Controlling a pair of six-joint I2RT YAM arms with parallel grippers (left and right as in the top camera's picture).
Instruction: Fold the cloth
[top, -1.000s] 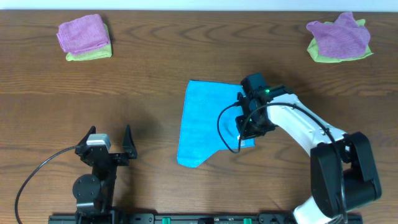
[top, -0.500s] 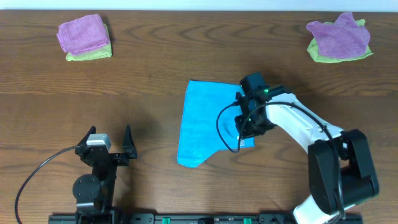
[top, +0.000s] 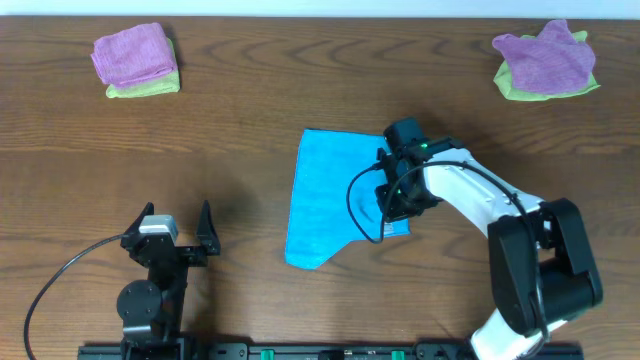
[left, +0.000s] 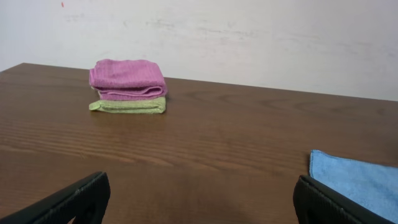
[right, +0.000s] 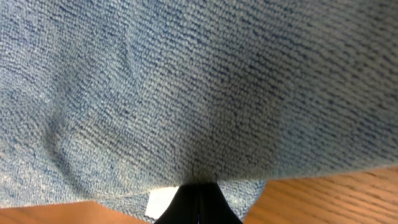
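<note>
The sky-blue cloth lies on the brown table at the centre, its right front part drawn up and inward so the outline is uneven. My right gripper is shut on the cloth's right front corner. In the right wrist view the blue weave fills the frame, the closed fingertips pinch it, and the small white tag shows beside them. My left gripper is open and empty at the front left, well away from the cloth; its view shows the cloth's edge at the right.
A folded purple cloth on a lime-green one sits at the back left, also seen in the left wrist view. A crumpled purple cloth on a green one sits at the back right. A black rail runs along the front edge.
My right gripper has shifted slightly left with the cloth corner in it. The left arm has not moved.
</note>
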